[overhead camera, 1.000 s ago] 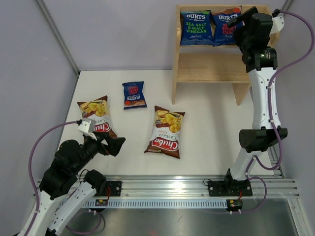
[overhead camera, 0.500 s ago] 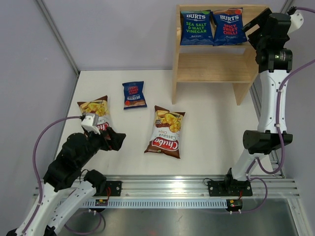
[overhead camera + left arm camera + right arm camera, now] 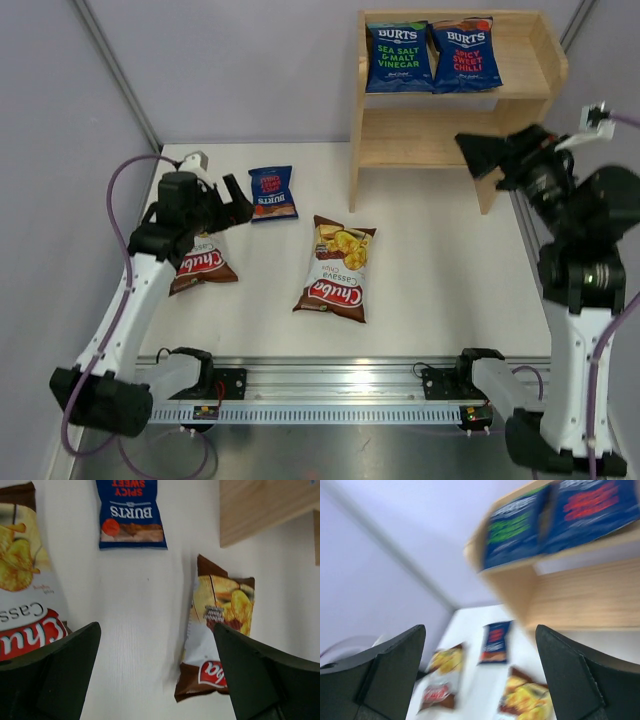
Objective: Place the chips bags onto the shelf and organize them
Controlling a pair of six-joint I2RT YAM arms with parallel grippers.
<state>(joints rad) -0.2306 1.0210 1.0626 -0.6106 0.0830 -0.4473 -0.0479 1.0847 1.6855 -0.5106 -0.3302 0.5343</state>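
Left gripper (image 3: 233, 205) swung far, jaws spread, hovering just left of loose BURTS bag (image 3: 272, 192) flat on table (image 3: 430, 260); right gripper (image 3: 482, 150) backed off shelf (image 3: 430, 135), spread too. Tip: slide over bag's edge seam, pinch there, not belly.

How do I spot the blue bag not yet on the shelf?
Find the wooden shelf at the back. On the table left of its foot lies a small bag. It is dark blue; the two Chuba bags are bigger, brown and white.
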